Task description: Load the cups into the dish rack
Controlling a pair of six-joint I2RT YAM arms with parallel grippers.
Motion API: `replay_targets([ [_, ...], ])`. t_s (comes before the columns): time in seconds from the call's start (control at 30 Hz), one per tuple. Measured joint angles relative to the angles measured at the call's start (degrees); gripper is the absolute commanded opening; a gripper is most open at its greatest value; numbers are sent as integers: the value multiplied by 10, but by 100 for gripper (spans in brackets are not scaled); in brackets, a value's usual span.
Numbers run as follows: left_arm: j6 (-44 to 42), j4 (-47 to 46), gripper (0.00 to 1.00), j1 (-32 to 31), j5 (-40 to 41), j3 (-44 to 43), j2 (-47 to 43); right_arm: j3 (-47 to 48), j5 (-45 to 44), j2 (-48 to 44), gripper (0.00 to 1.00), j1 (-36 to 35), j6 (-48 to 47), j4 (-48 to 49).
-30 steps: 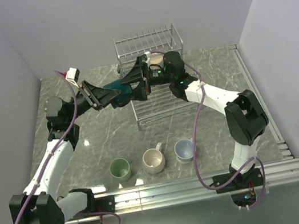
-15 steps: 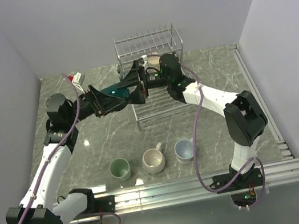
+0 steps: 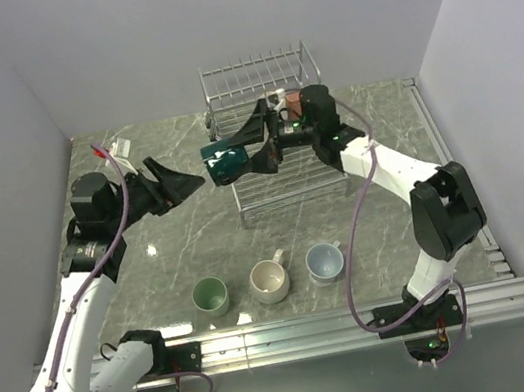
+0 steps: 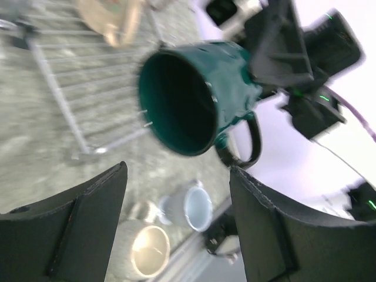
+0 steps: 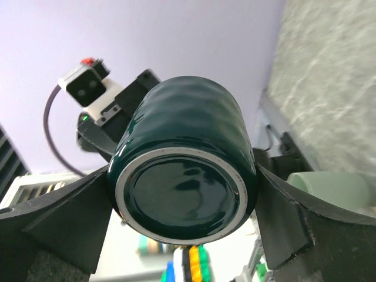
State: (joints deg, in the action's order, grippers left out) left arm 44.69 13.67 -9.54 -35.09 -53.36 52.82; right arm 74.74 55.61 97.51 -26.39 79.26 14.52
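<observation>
You've got two matching arms: the left arm and right arm have white shells on the long links and black housings at every joint. A thin cable (mauve, glossy) trails along each. The left gripper and right gripper have broad matt-black wedge jaws. The left wrist carries a white camera box topped in red, and small green lights glow on the right wrist

Five mugs, one dish rack, two arms
</observation>
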Motion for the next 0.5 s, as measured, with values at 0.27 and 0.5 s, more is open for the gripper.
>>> replay_targets([
  [0.27, -48, 100, 73, 3, 139, -47, -6, 165, -119, 14, 0, 53, -247, -354],
  [0.5, -55, 141, 71, 3, 176, -50, -7, 428, -350, 106, 0, 13, -421, -592],
])
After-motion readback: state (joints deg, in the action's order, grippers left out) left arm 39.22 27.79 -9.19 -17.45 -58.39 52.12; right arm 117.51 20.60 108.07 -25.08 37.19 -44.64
